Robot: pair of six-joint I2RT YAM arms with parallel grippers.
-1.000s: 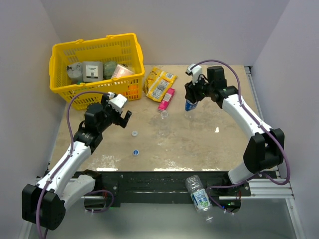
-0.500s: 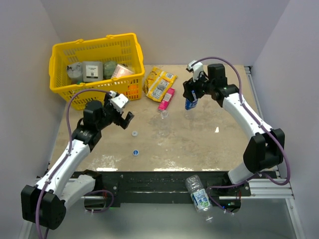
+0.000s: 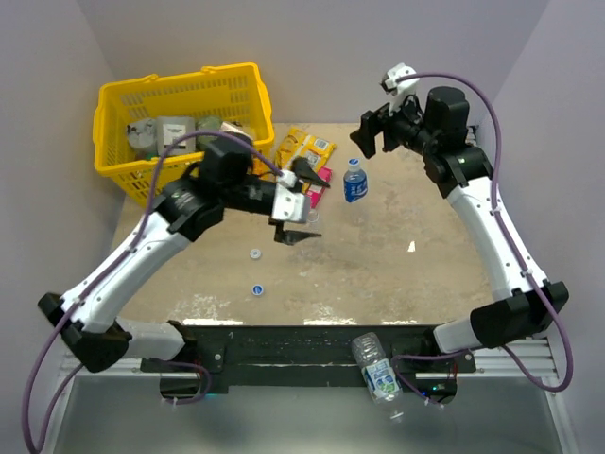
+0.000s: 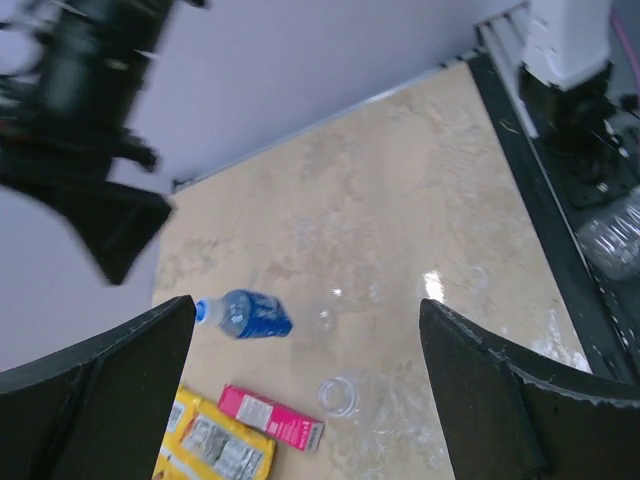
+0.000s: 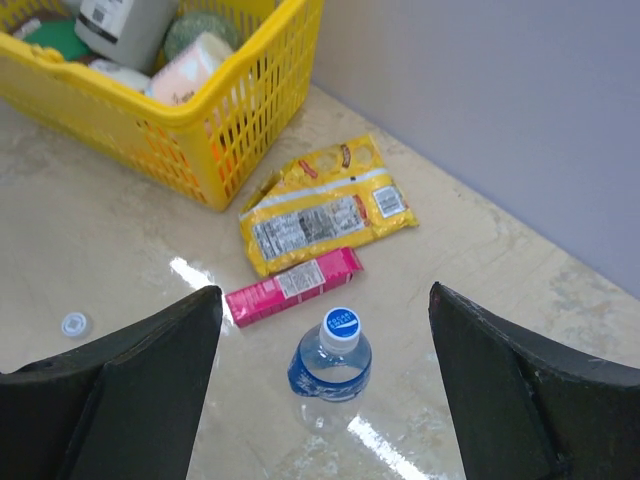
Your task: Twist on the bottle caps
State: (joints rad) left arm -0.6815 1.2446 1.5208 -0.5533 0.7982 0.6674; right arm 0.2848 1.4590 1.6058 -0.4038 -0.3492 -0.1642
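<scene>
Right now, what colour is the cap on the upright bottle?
Blue; the cap shows best in the right wrist view.

No word, brand or number could be read anywhere. The blue cap [image 5: 341,324] of the standing bottle [image 5: 330,372] carried small white print, too fine to make out. The yellow packet [image 5: 325,205] showed a white panel of tiny lettering and the pink packet [image 5: 293,286] a pale label, both illegible. A grey box [image 3: 175,135] in the basket [image 3: 180,79] bore a dark square mark, unreadable.
</scene>
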